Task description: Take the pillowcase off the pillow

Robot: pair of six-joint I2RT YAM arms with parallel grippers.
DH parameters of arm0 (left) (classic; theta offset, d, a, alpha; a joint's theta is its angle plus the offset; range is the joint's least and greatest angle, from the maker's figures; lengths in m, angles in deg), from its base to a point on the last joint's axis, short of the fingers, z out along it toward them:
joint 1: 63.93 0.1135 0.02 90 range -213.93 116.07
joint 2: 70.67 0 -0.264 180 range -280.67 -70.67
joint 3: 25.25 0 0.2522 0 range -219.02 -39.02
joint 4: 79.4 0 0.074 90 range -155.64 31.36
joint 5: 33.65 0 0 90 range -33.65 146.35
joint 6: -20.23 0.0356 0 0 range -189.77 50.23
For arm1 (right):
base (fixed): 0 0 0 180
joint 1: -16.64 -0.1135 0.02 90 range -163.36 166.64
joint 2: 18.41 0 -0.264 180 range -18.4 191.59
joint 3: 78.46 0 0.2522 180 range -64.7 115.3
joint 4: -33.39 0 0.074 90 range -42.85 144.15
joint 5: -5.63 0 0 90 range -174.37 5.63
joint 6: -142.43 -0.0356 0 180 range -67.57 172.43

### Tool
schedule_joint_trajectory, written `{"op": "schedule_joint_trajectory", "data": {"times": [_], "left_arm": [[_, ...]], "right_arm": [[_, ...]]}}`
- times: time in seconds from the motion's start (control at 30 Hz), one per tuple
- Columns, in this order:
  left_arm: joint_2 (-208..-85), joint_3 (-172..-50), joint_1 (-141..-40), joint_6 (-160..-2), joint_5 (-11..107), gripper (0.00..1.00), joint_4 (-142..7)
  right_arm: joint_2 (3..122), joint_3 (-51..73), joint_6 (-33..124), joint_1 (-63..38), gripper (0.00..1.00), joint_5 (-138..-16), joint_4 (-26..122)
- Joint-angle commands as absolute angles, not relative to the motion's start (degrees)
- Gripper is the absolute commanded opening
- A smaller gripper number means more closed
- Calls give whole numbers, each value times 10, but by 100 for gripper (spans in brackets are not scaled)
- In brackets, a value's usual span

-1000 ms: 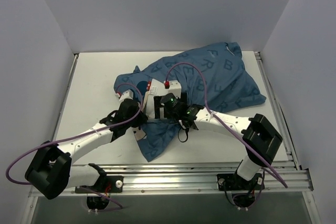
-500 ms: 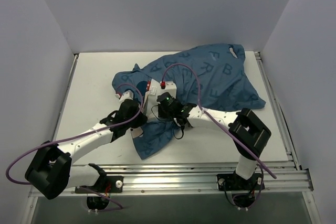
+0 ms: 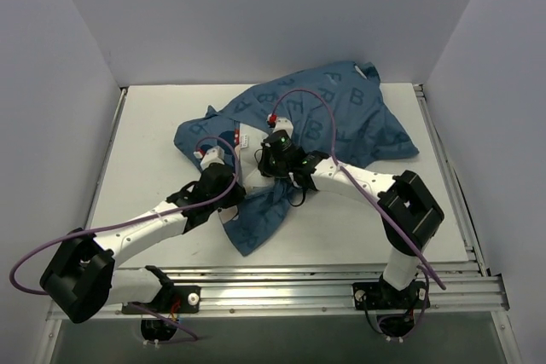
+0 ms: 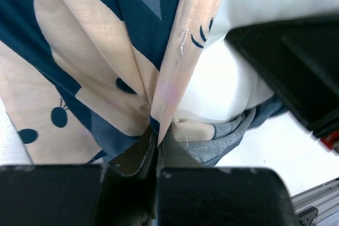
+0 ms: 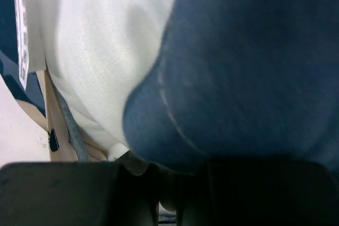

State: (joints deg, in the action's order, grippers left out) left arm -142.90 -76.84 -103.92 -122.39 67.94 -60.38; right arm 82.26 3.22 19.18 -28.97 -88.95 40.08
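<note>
Both your arms reach to mid-table, wrists close together. Your left gripper point(image 4: 154, 154) pinches the pillowcase point(image 4: 132, 19) tight; cloth hides the jaws of your right gripper point(image 3: 271, 158).

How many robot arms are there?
2. The left arm stretches from the near left corner to the blue pillowcase. The right arm comes from the near right corner and meets it in the middle. No other arm shows.

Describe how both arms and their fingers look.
The left arm and right arm have white links with chunky black joint housings. A purple cable loops along each. The right wrist shows a green light. The fingers are dark and tapered.
</note>
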Motion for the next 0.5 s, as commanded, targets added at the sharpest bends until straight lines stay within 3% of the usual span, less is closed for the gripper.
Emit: {"op": "schedule_joint_trajectory", "data": {"times": [0.0,0.47], "left_arm": [[-1429,-764,-1065,-1233,623,2,-537],[-1452,-791,-1099,-1233,617,2,-498]], "right_arm": [[792,83,167,-251,0,-906,290],[773,187,101,-202,0,-890,232]]}}
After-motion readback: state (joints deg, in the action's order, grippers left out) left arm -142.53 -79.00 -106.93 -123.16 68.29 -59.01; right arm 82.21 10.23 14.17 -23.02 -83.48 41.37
